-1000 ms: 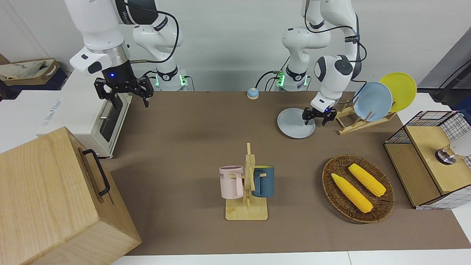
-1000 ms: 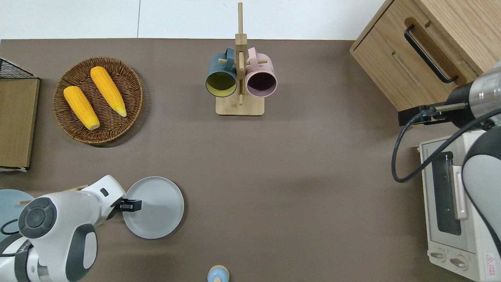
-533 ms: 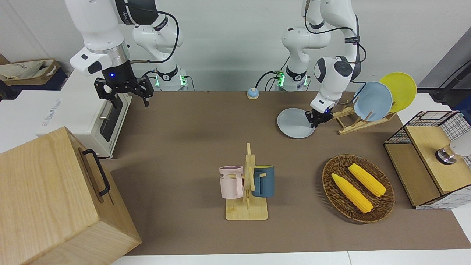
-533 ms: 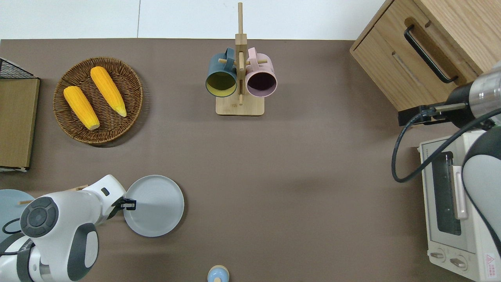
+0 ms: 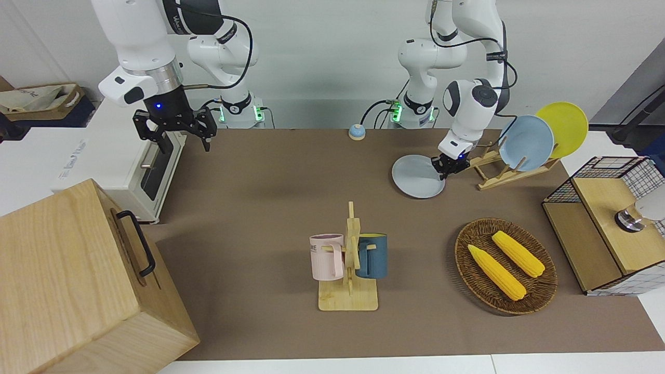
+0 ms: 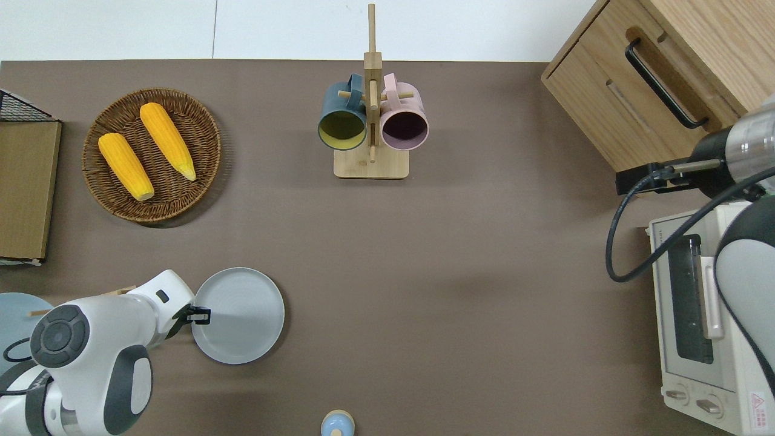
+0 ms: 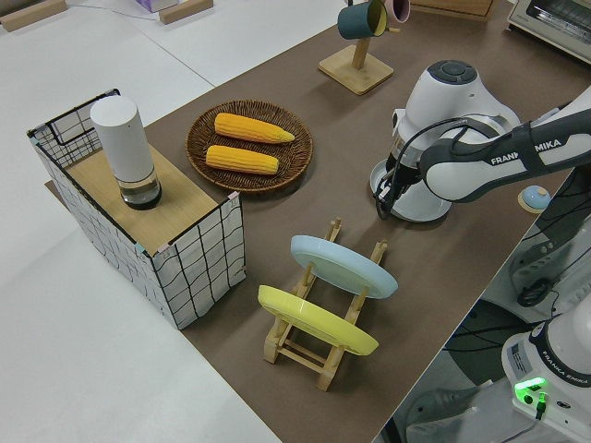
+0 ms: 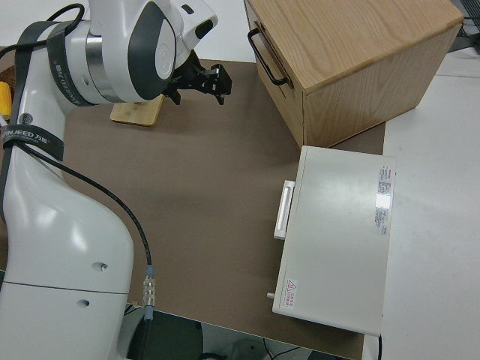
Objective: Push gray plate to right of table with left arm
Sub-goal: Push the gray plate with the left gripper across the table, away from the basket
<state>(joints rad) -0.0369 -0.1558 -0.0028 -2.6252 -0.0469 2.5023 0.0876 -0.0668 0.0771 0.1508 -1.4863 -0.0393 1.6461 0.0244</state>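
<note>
The gray plate (image 5: pixel 415 179) lies flat on the brown table (image 5: pixel 270 208), toward the left arm's end and near the robots; it also shows in the overhead view (image 6: pixel 242 318). My left gripper (image 5: pixel 446 169) is shut, its tips down at the plate's rim on the side toward the left arm's end, as the overhead view (image 6: pixel 201 315) shows. In the left side view the arm hides most of the plate (image 7: pixel 429 210). My right gripper (image 5: pixel 174 132) is open and parked.
A wooden rack holds a sky-blue plate (image 5: pixel 526 143) and a yellow plate (image 5: pixel 563 127) beside the gray plate. A wicker basket (image 5: pixel 467 270) with two corn cobs, a mug rack (image 5: pixel 349 259), a small bell (image 5: pixel 356 132), a toaster oven (image 5: pixel 140 161) and a wooden box (image 5: pixel 78 280) stand around.
My left gripper went from open over the plate's edge to shut at its rim. The plate has slid very slightly away from the robots. The right arm has not moved.
</note>
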